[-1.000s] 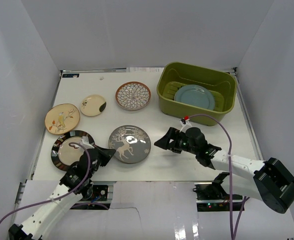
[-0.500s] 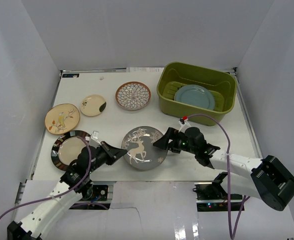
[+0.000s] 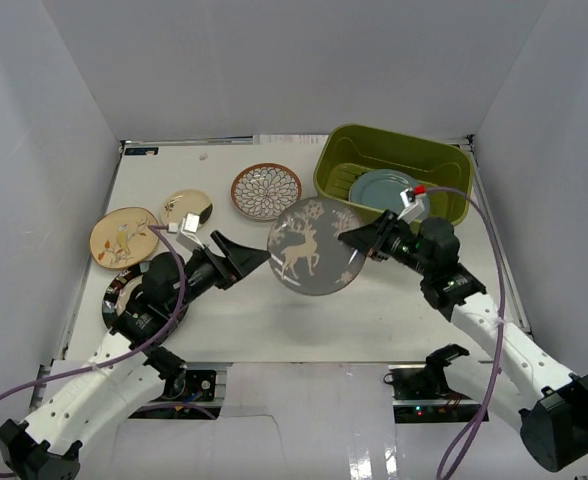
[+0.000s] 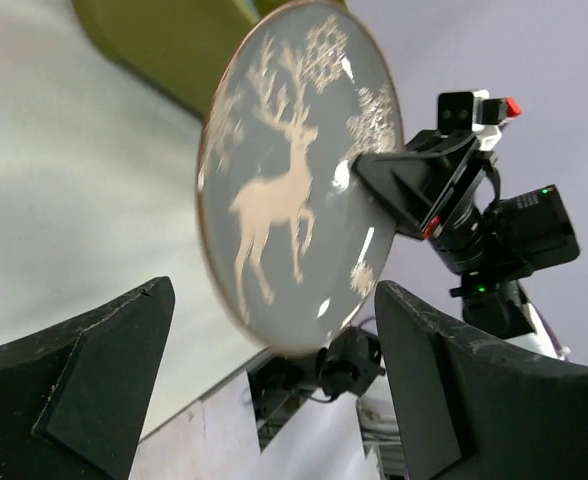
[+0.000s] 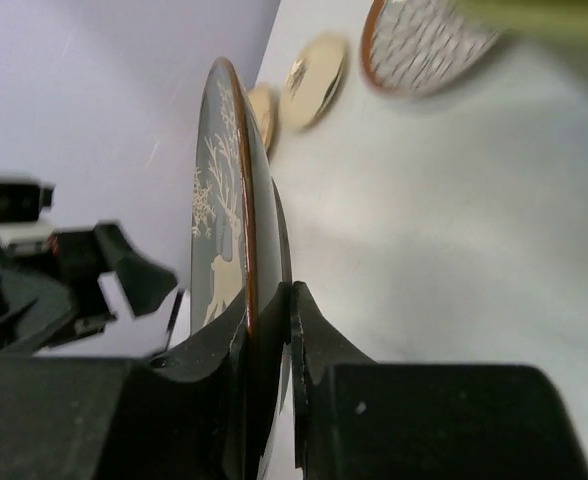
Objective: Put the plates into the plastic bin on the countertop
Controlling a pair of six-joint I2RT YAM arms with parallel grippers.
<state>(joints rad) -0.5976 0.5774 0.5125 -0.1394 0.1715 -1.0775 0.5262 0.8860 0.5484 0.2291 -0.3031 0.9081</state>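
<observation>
The grey plate with a pale deer is off the countertop, tilted on edge, with my right gripper shut on its right rim. In the right wrist view the fingers pinch that rim and the grey plate stands edge-on. My left gripper is open just left of the plate, not touching it; its wrist view shows the grey plate beyond the spread jaws. The olive plastic bin at the back right holds a teal plate.
On the countertop lie a white-brown petal plate, two small cream plates and a shiny dark-rimmed plate partly under my left arm. Pale walls close in the sides and back.
The left gripper opened and let go of the grey plate. The right gripper shut on its rim and raised it further up and back toward the bin.
</observation>
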